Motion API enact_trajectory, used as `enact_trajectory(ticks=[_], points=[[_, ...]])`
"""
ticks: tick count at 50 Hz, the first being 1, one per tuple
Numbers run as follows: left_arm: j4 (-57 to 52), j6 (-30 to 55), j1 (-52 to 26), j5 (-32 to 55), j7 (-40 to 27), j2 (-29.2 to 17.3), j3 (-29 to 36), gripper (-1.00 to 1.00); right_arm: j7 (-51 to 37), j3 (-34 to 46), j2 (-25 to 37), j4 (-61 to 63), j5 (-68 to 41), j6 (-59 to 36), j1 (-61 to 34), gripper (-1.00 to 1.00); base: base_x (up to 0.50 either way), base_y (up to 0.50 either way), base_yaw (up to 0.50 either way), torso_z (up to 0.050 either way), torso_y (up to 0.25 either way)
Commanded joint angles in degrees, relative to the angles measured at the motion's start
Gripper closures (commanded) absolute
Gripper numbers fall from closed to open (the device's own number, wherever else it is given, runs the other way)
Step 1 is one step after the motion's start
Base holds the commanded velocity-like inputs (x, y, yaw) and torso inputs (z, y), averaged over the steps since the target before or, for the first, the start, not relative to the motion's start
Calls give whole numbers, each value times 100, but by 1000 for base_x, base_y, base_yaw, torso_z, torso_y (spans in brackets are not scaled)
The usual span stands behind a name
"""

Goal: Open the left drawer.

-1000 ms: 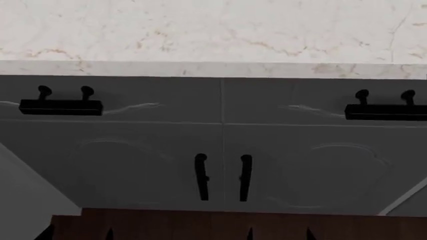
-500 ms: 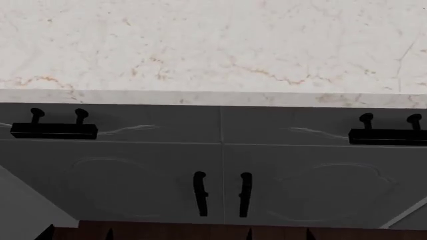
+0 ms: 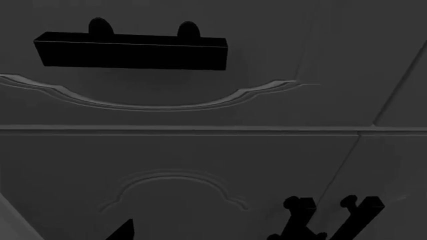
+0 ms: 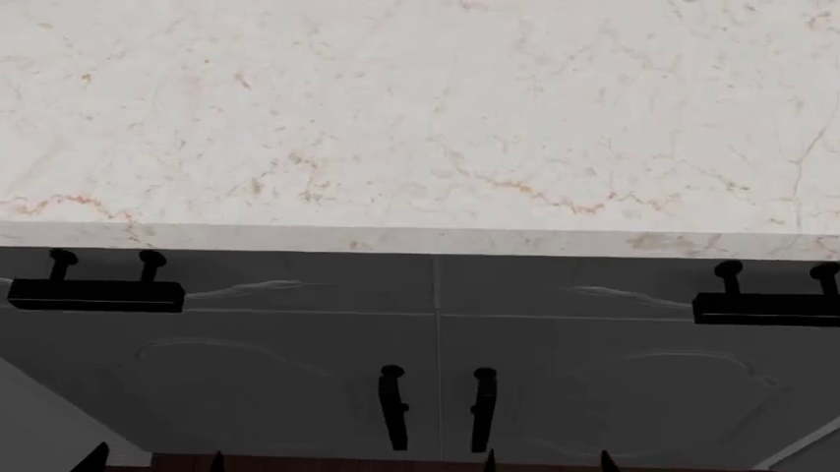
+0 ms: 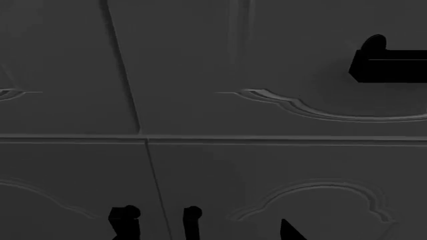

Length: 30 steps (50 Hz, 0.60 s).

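Observation:
The left drawer [image 4: 263, 285] is a shallow dark-grey front under the marble counter, closed flush. Its black bar handle [image 4: 92, 293] sits on two knobbed posts. In the left wrist view the drawer front [image 3: 267, 50] fills the upper half of the frame, with its handle [image 3: 130, 50] and wavy trim [image 3: 153, 102], a good way ahead of the gripper. Only the fingertips [image 3: 123, 232] of one finger show there. In the head view my left gripper [image 4: 153, 462] and right gripper [image 4: 548, 462] show only as pairs of spread black tips at the bottom edge, both empty.
The matching right drawer front has its own bar handle [image 4: 768, 307], also in the right wrist view [image 5: 390, 65]. Two taller doors below have vertical black handles [image 4: 391, 408] [image 4: 482, 408]. The marble counter [image 4: 420, 118] overhangs the cabinet. A pale side panel [image 4: 39, 433] stands at the left.
The head view has shifted: the counter fills more of the frame and the drawers and doors sit lower. The brown strip at the bottom has nearly gone. The drawer has not moved.

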<state>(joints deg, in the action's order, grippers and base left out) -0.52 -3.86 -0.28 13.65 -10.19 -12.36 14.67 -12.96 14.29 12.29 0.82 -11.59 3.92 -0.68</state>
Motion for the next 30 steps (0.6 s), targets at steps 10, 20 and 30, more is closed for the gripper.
enact_trajectory(ticks=[10,20,30], points=[[-56,40,67,285,-238,-22,-241,-100,-165,-8,1,33,35,132,-25,-100,0,0,0,0,0],[-771,526,1,-343,-853,-297,-324,-100,-115,27,17,40,-84,101,-27,-100,0,0,0,0,0],[-566,961,-456,-1872,-1341,-698,44,-100,-162,52,52,152,-136,-10,4,-100,0,0,0,0,0]])
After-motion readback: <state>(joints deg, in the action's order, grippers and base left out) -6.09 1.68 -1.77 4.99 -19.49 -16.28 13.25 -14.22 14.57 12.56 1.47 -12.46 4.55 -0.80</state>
